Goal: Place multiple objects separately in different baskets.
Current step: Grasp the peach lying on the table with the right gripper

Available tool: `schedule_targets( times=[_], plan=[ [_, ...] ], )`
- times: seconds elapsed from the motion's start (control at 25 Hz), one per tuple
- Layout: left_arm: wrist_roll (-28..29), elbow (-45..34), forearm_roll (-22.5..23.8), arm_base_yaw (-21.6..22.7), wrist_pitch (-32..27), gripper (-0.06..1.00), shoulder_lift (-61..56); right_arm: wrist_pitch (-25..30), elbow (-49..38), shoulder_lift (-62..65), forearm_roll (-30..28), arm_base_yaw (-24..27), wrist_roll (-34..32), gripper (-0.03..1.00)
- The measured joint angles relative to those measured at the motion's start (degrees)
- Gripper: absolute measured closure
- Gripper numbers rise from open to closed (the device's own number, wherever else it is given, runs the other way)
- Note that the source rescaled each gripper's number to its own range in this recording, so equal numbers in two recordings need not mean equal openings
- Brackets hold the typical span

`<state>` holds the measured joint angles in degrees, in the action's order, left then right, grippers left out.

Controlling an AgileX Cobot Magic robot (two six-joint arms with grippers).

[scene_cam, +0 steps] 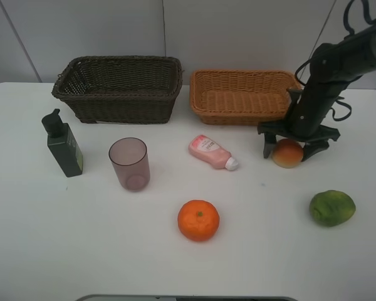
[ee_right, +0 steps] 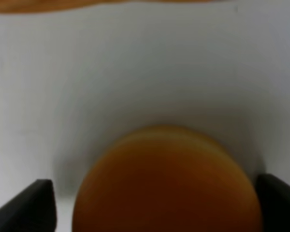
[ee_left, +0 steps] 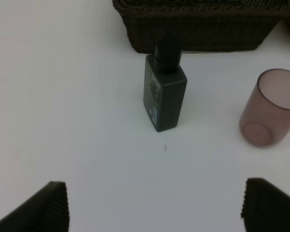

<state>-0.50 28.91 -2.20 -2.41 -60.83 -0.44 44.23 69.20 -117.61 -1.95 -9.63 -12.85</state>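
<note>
Two baskets (scene_cam: 125, 108) (scene_cam: 238, 116), peach (scene_cam: 287, 153) on table (scene_cam: 269, 251) between parted right jaws, left jaws parted

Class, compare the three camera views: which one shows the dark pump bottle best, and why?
The left wrist view: the bottle stands whole and close, with its label visible. The high view shows it upright but small, left of the cup. The right wrist view does not show it.

White table (scene_cam: 81, 244), apparently panelled wall (scene_cam: 238, 31)
</note>
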Motion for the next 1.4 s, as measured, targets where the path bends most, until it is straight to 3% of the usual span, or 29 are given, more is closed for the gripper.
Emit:
schedule_targets(
  times=[0.08, 0.12, 1.08, 1.4],
  plan=[
    [0.00, 0.00, 0.00, 0.00, 0.00, 0.03, 0.00, 0.19, 0.00, -0.28, 0.00, 0.00, 0.00, 0.82],
    [0.00, 0.00, 0.00, 0.00, 0.00, 0.03, 0.00, 0.19, 0.00, -0.34, 0.00, 0.00, 0.00, 0.97],
    [0.00, 0.00, 0.00, 0.00, 0.00, 0.03, 0.00, 1.08, 0.19, -0.47, -0.02, 0.00, 0.00, 0.97],
    [0.00, 0.00, 0.00, 0.00, 0.00, 0.03, 0.00, 10.40, 5.57, 3.21, -0.29, 0.00, 0.00, 0.97]
  ],
)
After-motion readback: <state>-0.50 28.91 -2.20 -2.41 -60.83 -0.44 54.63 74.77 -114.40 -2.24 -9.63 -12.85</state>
